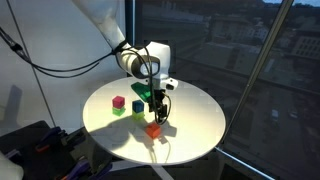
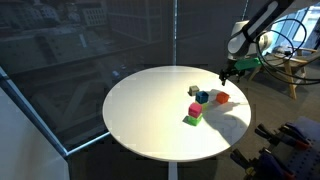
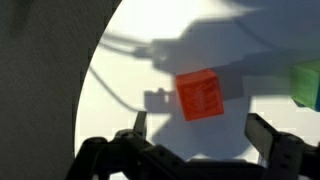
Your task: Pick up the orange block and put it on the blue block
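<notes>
The orange block lies on the white round table, seen in the wrist view just ahead of and between my open fingers. It also shows in both exterior views. My gripper is open and empty, hovering above the orange block. The blue block sits on a yellow-green block a short way from the orange block, toward the table's middle. It is barely in the wrist view.
A pink cube sits on a green cube further in on the table. The yellow-green block shows at the wrist view's right edge. The table rim is close to the orange block. Windows stand behind.
</notes>
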`<control>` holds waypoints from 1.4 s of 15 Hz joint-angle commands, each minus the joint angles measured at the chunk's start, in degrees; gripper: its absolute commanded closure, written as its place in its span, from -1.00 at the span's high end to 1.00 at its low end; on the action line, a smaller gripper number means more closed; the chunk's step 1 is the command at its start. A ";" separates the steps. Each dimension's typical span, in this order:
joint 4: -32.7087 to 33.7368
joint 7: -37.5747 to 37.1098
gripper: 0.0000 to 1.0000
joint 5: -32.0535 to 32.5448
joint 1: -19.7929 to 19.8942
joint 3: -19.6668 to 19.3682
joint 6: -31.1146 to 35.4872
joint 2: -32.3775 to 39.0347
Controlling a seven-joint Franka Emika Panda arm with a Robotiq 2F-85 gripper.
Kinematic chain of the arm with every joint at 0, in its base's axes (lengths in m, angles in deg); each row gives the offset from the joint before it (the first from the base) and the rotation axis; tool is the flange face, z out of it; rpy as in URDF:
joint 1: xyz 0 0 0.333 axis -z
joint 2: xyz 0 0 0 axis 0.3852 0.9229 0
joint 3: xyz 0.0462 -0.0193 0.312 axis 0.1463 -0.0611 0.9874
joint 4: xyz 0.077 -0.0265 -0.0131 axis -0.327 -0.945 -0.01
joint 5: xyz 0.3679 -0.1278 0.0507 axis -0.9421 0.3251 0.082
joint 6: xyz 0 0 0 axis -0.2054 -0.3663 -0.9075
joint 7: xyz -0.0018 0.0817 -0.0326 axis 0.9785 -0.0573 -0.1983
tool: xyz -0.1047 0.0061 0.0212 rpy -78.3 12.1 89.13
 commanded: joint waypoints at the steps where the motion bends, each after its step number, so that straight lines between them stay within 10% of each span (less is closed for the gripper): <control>1: 2.70 3.59 1.00 -0.30 0.93 1.15 0.00 3.24; 21: 8.95 9.04 1.00 1.86 0.34 1.85 0.26 13.61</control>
